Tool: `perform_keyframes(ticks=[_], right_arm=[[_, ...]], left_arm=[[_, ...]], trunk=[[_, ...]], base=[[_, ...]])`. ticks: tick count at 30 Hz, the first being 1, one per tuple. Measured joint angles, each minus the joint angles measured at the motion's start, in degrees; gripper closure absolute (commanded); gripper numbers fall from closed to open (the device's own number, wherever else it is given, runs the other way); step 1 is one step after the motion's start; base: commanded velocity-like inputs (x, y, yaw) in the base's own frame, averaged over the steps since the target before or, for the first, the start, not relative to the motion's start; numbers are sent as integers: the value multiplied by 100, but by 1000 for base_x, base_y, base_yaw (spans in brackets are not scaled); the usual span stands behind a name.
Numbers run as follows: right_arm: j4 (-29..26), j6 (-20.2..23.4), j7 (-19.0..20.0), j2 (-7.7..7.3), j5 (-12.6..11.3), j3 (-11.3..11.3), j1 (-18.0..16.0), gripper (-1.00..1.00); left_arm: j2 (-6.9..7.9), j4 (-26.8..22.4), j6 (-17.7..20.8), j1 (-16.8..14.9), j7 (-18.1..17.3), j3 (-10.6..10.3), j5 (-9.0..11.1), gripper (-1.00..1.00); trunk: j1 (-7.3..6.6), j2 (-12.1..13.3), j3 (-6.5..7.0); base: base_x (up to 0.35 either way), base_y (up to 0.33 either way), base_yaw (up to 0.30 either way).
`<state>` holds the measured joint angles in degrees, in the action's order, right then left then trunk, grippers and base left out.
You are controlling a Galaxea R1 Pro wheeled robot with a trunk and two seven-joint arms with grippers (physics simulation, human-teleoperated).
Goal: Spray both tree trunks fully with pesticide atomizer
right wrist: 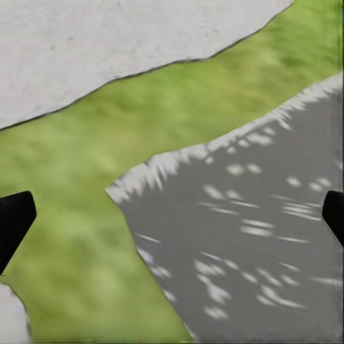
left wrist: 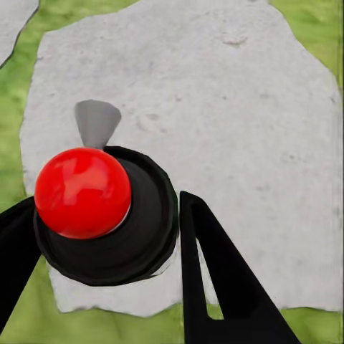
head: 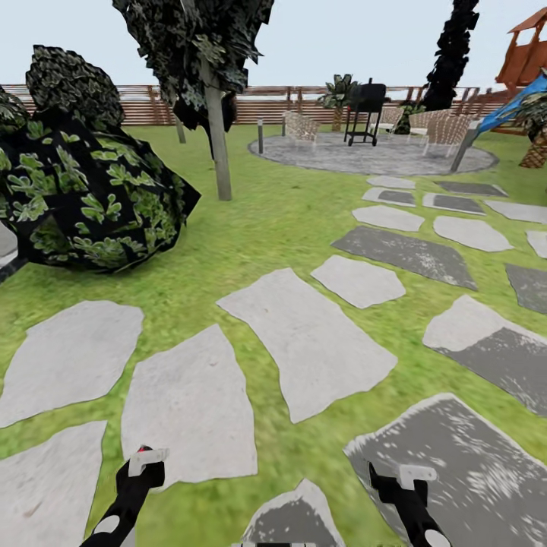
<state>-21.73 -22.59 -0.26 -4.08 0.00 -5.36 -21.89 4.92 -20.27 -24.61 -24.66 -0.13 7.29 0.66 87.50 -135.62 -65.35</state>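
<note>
Irregular flat grey stepping stones (head: pixel 311 346) lie across the green grass lawn (head: pixel 251 220), running from near left to far right. A broad-leaved dark bush (head: pixel 83 190) sits far left, a thin grey trunk (head: pixel 219 144) just right of it. Farther right, a round paved patio (head: pixel 372 156) holds a black grill (head: pixel 366 110), before the brown slatted wooden fence (head: pixel 266 102).

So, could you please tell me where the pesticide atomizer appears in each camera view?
Head view: bottom left, the atomizer in the left claw.
Left wrist view: centre-left, red-capped, between the fingers.
Right wrist view: grass and a dark stone.
Shared landmark: the pale stone under the left claw, in head and left wrist views.
</note>
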Motion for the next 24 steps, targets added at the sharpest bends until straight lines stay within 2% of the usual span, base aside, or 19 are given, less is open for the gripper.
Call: perform_keyframes(ticks=[24], right_arm=[[2,0,0,-5,-3,0,0,-100]], left_arm=[[0,7,0,1,-5,0,-3,100]], trunk=[[0,0,53]], base=[[0,0,-300]])
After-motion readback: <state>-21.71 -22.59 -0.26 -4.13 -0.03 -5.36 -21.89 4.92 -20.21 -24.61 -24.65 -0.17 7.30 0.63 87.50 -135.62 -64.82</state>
